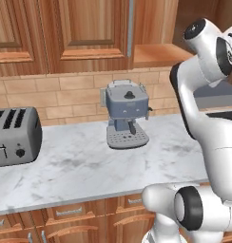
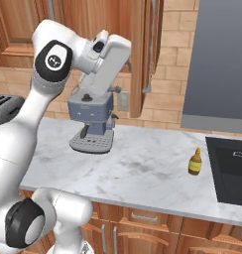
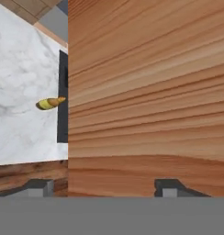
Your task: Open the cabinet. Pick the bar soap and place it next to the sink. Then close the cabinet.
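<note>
The reddish-brown cabinet hangs over the counter. One of its doors stands swung out from the wall, and a bare shelf shows inside. My arm reaches up to that door. In the hand view my gripper is open, fingertips wide apart, right up against a wooden face whose edge runs between them. The dark sink is sunk in the marble at the right and appears again as sink. The bar soap is out of view.
A small amber bottle stands on the marble just left of the sink. A grey-blue coffee machine sits at the back of the counter, a silver toaster at the left. Drawers run below the counter edge.
</note>
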Robot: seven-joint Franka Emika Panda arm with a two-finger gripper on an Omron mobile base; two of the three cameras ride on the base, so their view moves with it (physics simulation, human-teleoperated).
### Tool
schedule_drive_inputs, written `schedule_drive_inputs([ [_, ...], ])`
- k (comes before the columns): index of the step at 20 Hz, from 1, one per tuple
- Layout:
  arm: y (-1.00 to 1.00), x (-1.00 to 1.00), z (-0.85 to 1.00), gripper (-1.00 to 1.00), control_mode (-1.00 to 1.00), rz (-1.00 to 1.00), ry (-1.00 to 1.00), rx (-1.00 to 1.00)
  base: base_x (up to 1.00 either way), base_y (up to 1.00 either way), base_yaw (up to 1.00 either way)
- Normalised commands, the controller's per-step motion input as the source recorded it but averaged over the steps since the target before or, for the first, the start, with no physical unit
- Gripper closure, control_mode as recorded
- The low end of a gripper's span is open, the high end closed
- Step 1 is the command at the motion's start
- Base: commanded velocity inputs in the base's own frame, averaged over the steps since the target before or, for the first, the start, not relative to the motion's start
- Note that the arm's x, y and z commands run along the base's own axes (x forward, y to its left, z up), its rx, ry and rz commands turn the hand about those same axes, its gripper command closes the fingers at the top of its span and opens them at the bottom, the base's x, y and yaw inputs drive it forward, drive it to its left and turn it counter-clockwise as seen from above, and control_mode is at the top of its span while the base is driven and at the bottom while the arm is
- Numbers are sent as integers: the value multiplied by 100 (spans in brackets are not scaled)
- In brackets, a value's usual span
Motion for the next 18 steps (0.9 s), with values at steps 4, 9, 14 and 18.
schedule_drive_inputs([
  [4,76,-75,-11,-100,-100,12,-8,6,0,0,0],
  [9,100,-10,-1,-100,-100,35,-9,11,0,0,0],
  [14,100,20,0,-100,-100,44,-5,26,0,0,0],
  [18,100,55,11,-100,-100,36,-4,33,0,0,0],
])
